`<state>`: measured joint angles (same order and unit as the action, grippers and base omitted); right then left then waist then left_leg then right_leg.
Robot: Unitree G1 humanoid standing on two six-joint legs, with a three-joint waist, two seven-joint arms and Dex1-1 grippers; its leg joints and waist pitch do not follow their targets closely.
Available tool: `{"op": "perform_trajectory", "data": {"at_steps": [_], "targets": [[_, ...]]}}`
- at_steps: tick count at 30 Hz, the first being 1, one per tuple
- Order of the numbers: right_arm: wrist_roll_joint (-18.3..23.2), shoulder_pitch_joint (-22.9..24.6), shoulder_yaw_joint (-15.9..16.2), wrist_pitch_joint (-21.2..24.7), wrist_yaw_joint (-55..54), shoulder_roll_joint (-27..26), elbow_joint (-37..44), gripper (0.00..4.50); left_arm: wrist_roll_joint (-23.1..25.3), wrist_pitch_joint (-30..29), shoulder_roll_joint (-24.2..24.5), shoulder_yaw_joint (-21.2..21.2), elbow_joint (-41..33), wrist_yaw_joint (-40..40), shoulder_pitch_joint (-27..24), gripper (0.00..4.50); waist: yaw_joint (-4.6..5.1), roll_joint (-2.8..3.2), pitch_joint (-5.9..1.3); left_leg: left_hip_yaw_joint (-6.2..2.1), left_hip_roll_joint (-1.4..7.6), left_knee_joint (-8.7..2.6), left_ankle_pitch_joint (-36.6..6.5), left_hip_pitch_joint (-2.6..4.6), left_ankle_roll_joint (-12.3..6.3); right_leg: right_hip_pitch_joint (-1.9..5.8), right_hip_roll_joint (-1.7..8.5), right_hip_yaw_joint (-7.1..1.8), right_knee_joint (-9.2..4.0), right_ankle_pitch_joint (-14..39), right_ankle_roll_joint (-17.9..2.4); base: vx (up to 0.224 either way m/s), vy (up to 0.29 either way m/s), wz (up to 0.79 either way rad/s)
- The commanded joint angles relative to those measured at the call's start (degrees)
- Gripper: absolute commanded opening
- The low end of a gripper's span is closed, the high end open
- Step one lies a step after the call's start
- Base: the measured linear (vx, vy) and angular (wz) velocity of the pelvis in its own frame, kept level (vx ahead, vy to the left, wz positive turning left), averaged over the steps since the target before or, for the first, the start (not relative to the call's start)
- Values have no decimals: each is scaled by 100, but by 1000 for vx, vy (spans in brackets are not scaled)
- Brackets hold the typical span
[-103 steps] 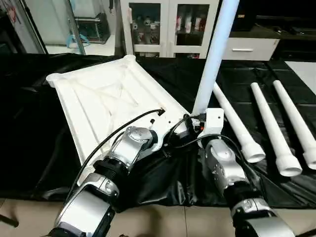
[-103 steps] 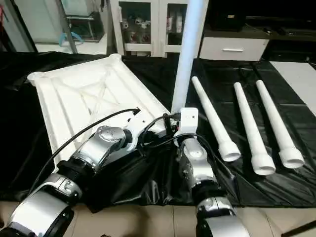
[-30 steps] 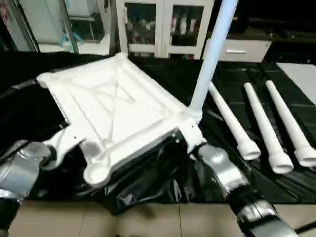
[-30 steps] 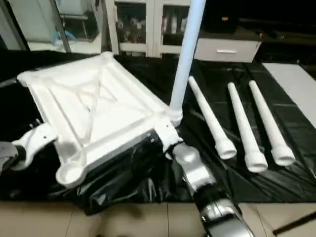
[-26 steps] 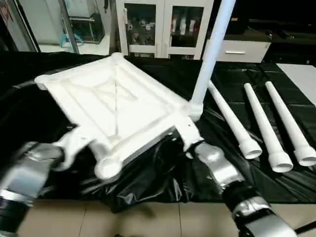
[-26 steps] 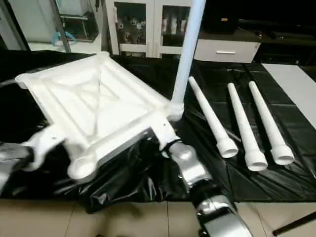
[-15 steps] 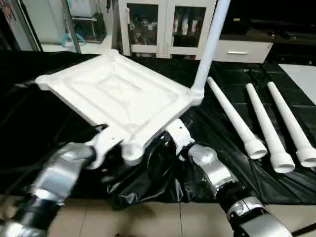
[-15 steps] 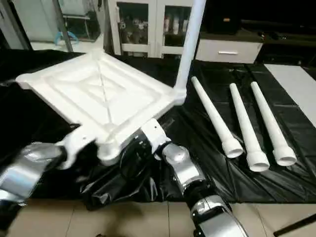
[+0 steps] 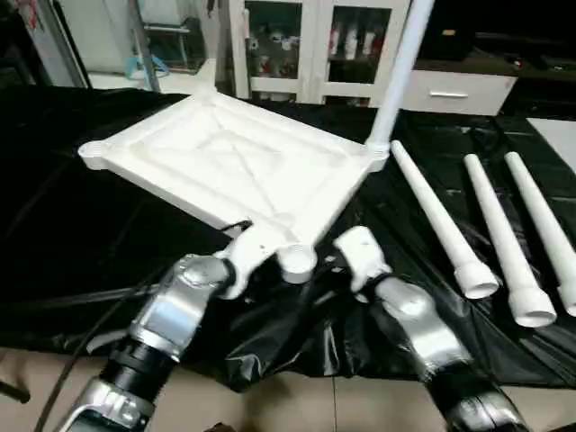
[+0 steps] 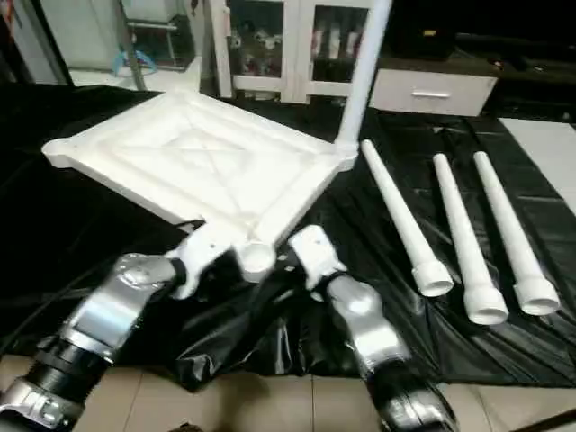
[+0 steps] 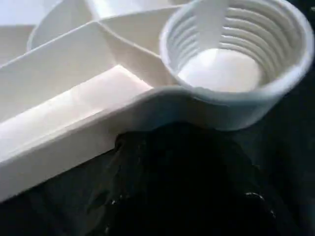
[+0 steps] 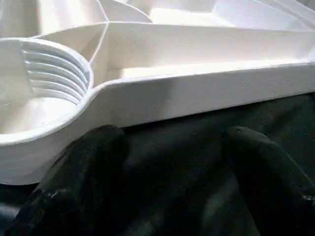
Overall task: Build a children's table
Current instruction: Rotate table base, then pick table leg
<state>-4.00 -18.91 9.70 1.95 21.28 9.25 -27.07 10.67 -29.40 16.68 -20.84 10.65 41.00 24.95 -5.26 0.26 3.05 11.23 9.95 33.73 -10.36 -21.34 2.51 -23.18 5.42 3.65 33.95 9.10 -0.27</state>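
Note:
The white tabletop (image 9: 225,166) lies upside down on the black cover, ribbed underside up. One white leg (image 9: 396,72) stands upright in its far right corner socket. The near corner socket (image 9: 297,263) is empty and shows as a ribbed cup (image 11: 231,59) in the left wrist view. My left gripper (image 9: 265,255) sits at the rim just left of that socket. My right gripper (image 12: 172,147) is open just below the rim (image 12: 197,93) to the socket's right, its black fingers (image 12: 93,162) spread with nothing between them. Three loose legs (image 9: 432,211) lie side by side to the right.
The black cover (image 9: 81,234) is crumpled and hangs over the work surface's front edge under my forearms. A white cabinet with glass doors (image 9: 297,45) stands behind the work surface, with a white drawer unit (image 9: 450,90) beside it.
The tabletop has swung round, its near corner moving right to lie between my grippers. My left arm has come in to that corner. The upright leg has turned away with its corner.

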Motion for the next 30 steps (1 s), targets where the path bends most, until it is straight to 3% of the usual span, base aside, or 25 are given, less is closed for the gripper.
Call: {"op": "perform_trajectory", "data": {"at_steps": [1,2,3,5,6,11,14,15,17,19,20,21,23,24,25,30], "targets": [[255,74,-349,670,-13,157,808,378,-309,109,96,-40,-628,360,-66,179,38,53,-382,-173,297,-477,-1661,80,-5,241,280,-250,-370,1134,-1044,0,0,0],[255,74,-349,670,-13,157,808,378,-309,109,96,-40,-628,360,-66,179,43,56,-381,-172,317,-484,-1680,84,-20,247,296,-258,-374,1181,-1063,0,0,0],[434,38,-719,1236,-79,330,1163,378,-542,59,246,70,-996,647,-197,179,40,101,-372,-182,311,-482,-1702,94,-5,241,291,-254,-367,1226,-1086,0,0,0],[472,-10,-802,1357,-98,384,1190,415,-587,68,281,97,-1056,696,-220,183,55,73,-359,-159,306,-477,-1744,95,5,224,275,-253,-381,1297,-1089,0,0,0],[519,-261,-1089,1747,-186,662,1215,418,-715,117,427,196,-1217,863,-265,183,66,122,-336,-160,286,-482,-1878,104,39,217,270,-250,-407,1550,-1045,0,0,0],[543,-1204,-1540,2584,-403,1220,584,440,-596,432,794,294,-960,994,7,183,123,124,-341,-160,235,-450,-1840,117,148,208,247,-230,-418,1894,-934,0,0,0],[587,-1507,-1562,2772,-343,1343,152,440,-693,408,850,325,-1022,1105,88,183,166,138,-351,-151,236,-423,-1764,120,165,217,260,-225,-398,1694,-1094,0,0,0],[648,-1643,-1580,2869,-279,1372,-65,440,-768,389,860,332,-1102,1187,112,183,172,116,-352,-148,238,-422,-1736,117,145,224,263,-225,-400,1642,-1120,0,0,0],[549,-2026,-1396,3300,-34,1509,-663,440,-1033,302,914,283,-1427,1523,154,183,186,115,-385,-157,237,-396,-1447,83,72,267,267,-215,-329,1282,-1303,0,0,0],[438,-2148,-1275,3400,82,1561,-871,440,-1162,226,930,250,-1578,1681,160,183,175,119,-404,-129,248,-363,-1153,81,-2,271,261,-218,-290,810,-1464,0,0,0],[410,-2207,-1221,3460,173,1572,-976,440,-1229,209,919,241,-1641,1730,165,183,173,57,-416,-109,241,-344,-946,62,-92,292,255,-217,-260,550,-1548,0,0,0],[398,-2348,-1156,3599,348,1561,-1290,440,-1405,114,869,225,-1794,1830,181,183,158,59,-424,-107,244,-330,-860,64,-136,295,264,-214,-231,471,-1602,0,0,0],[384,-2433,-1120,3668,412,1546,-1533,440,-1508,51,820,221,-1870,1863,194,183,132,84,-403,-88,260,-317,-777,51,-228,291,264,-208,-235,522,-1681,0,0,0],[236,-2514,-969,3811,406,1551,-1901,440,-1562,11,768,205,-1917,1869,209,183,137,32,-398,-79,261,-316,-795,51,-229,287,262,-205,-241,606,-1677,0,0,0],[149,-2562,-844,3921,411,1561,-2130,440,-1553,5,747,196,-1925,1872,215,183,124,31,-387,-79,259,-319,-874,60,-203,282,264,-204,-259,831,-1657,0,0,0],[175,-2592,-828,4018,410,1528,-2303,440,-1542,-9,747,188,-1932,1865,215,183,109,39,-350,-99,274,-344,-1290,84,3,248,280,-216,-318,1548,-1378,0,0,0]]}}
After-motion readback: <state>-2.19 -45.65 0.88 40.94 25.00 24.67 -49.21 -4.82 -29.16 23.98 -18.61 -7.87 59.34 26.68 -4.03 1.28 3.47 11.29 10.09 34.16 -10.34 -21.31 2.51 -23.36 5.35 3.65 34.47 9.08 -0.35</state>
